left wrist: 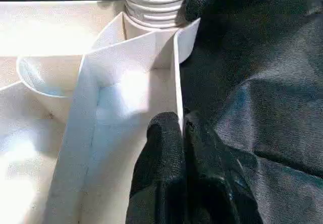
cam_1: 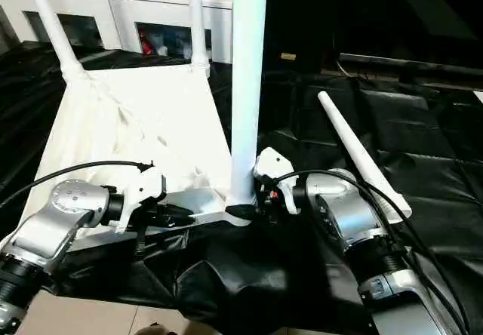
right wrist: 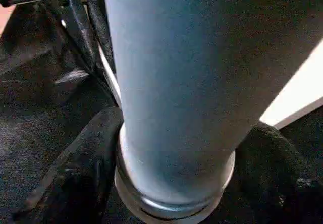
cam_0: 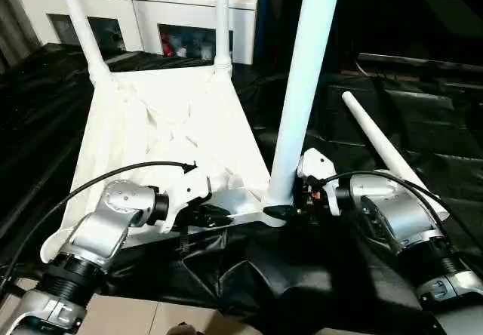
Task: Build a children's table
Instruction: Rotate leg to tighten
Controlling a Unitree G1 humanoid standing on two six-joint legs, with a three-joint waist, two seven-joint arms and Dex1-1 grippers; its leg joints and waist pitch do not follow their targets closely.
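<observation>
Three legs are seen standing in the upturned table top (cam_0: 166,124); the fourth leg (cam_0: 389,158) lies loose at 3 o'clock. The near leg (cam_0: 302,86) is clasped by the right hand (cam_0: 290,208), the rim pinched by the left hand (cam_0: 215,216).

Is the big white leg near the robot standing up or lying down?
Standing up: the leg rises straight from the tabletop's near corner.

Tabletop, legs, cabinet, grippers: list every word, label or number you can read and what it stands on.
None can be read in these pictures.
The tabletop, the standing leg and the loose leg are plain white.
The cabinet holds things behind glass, too small to read.
The left gripper and right gripper bear no legible markings.
</observation>
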